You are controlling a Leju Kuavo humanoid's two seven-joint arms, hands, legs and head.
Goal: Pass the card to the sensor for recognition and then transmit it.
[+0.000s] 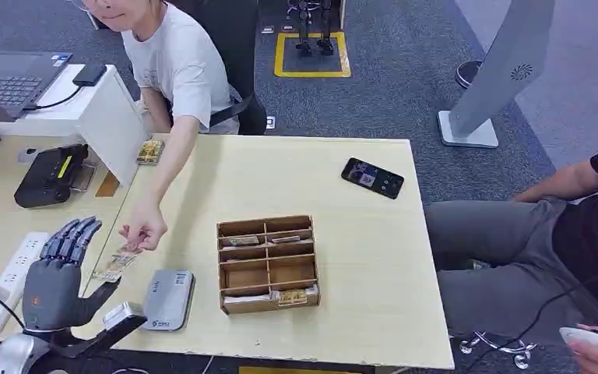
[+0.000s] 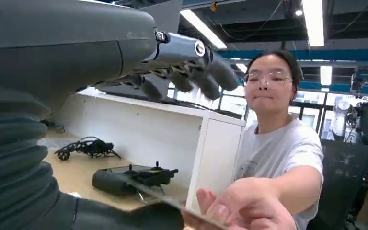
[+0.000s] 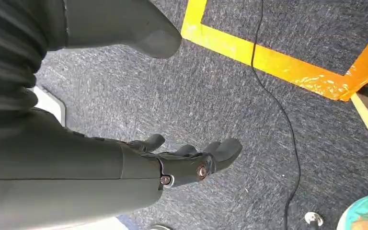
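A person's hand (image 1: 145, 231) holds a card (image 1: 116, 265) over the table's left side, its near end by the thumb of my left hand (image 1: 56, 276). That hand stands upright with fingers (image 1: 72, 236) straight and apart from the thumb. In the left wrist view the card (image 2: 191, 216) lies along my thumb (image 2: 139, 216) while the person's fingers (image 2: 242, 208) still grip it; my other fingers (image 2: 191, 72) stay raised well off it. The grey card sensor (image 1: 168, 299) lies flat just right of my left hand. My right hand (image 3: 191, 160) hangs over the carpet, holding nothing, fingers loosely extended.
A wooden compartment box (image 1: 268, 263) with cards in several slots stands mid-table. A black phone (image 1: 371, 178) lies at the far right. A power strip (image 1: 12, 279) and black controller (image 1: 47, 175) lie on the left desk. Another person sits at the right (image 1: 529, 234).
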